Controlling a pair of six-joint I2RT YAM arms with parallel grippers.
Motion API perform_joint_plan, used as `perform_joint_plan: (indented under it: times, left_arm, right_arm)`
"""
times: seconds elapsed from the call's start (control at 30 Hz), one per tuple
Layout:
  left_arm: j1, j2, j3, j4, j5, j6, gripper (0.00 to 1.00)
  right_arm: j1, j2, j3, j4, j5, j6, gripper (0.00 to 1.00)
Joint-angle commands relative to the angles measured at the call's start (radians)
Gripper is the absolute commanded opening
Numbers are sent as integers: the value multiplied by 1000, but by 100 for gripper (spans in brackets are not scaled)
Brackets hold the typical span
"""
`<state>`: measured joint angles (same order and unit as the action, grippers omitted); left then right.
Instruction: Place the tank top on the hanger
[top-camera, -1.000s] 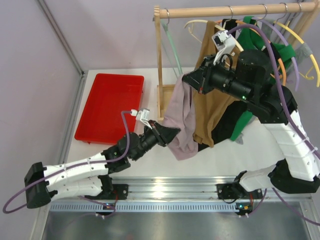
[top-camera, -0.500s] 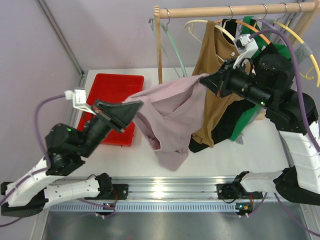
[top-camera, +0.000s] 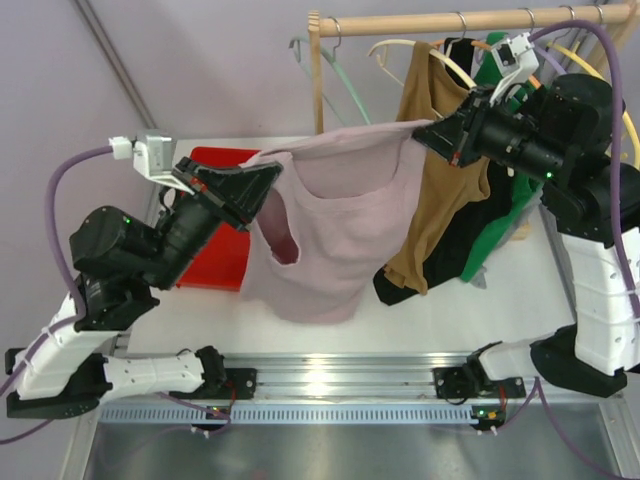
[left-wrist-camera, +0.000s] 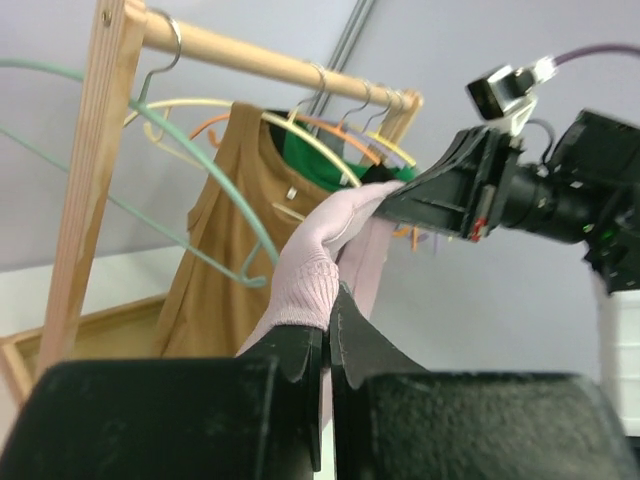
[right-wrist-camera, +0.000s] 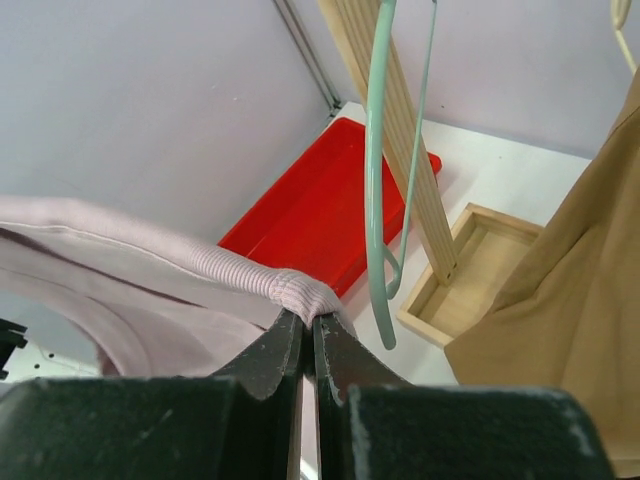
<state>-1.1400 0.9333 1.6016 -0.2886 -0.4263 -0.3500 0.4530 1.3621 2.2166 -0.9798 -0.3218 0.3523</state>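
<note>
Fingers (left-wrist-camera: 295, 355) of the left gripper (top-camera: 268, 185) are pressed together on one shoulder of the tank top (top-camera: 335, 230); those of the right gripper (top-camera: 428, 133) are likewise clamped on its other shoulder. The garment is held stretched between both grippers, above the table (top-camera: 420, 320), its hem hanging low. It is pale mauve and soft, with a ribbed edge band and one armhole seen open. The hanger (right-wrist-camera: 376, 170), mint-green, is hung from the wooden rail (top-camera: 430, 20) beside the post, apart from the garment. A brown top (top-camera: 430, 200) hangs just behind. The table is white, a red tray (top-camera: 215, 262) lies at its left, and grey walls enclose it.
</note>
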Motion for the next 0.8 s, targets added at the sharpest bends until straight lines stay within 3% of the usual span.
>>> perform_joint_plan:
  times: [0.0, 0.2, 0.4, 0.63, 0.77]
  left_arm:
    - [-1, -16, -14, -44, -23, 11, 0]
    - [-1, -95, -141, -89, -22, -112, 0]
    - [-3, -146, -322, -146, -20, -240, 0]
    - [3, -143, -613, -44, 46, -372, 0]
    - [80, -96, -778, 54, 161, -464, 0]
  right_arm:
    - [-34, -34, -26, 33, -60, 10, 0]
    - [-36, -178, -277, 98, -59, 34, 0]
    - [-36, -353, -662, 202, -45, 82, 0]
    - [-39, -420, -1061, 314, -60, 132, 0]
    - [-43, -403, -1210, 384, -69, 148, 0]
